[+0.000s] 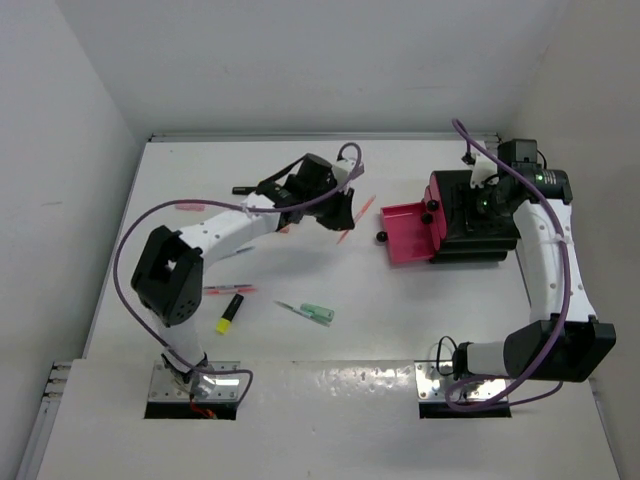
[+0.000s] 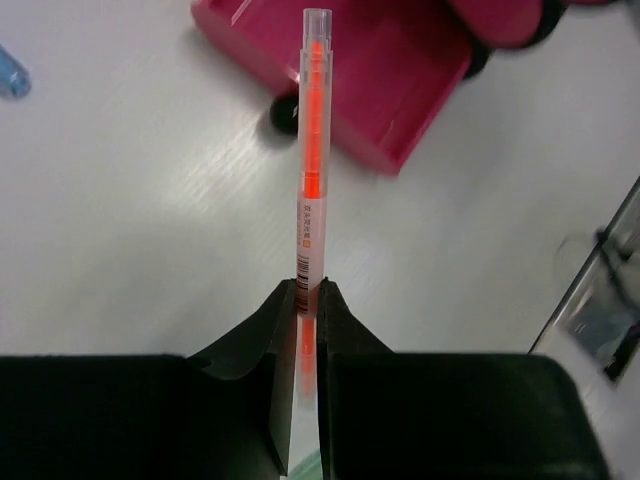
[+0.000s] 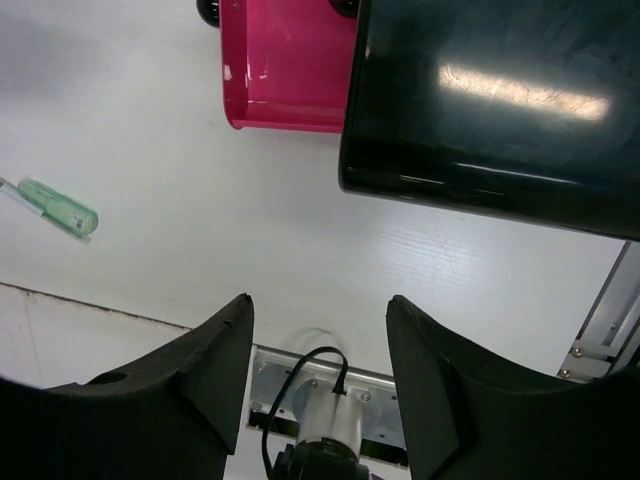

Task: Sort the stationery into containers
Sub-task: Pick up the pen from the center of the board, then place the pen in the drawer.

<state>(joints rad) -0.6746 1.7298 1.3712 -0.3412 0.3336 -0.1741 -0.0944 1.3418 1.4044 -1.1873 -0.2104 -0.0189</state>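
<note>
Left wrist: my left gripper (image 2: 308, 300) clamps an orange pen (image 2: 313, 150), drawer (image 2: 400, 85) at twelve o'clock; right wrist instead shows right gripper (image 3: 320, 350) spread empty, mint piece (image 3: 62, 208) at nine o'clock.

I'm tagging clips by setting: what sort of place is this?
Probably a robot lab test cell: a white table boxed by plain walls, two arms bolted at its near edge, a pink drawer and stray pens laid out for sorting.
</note>
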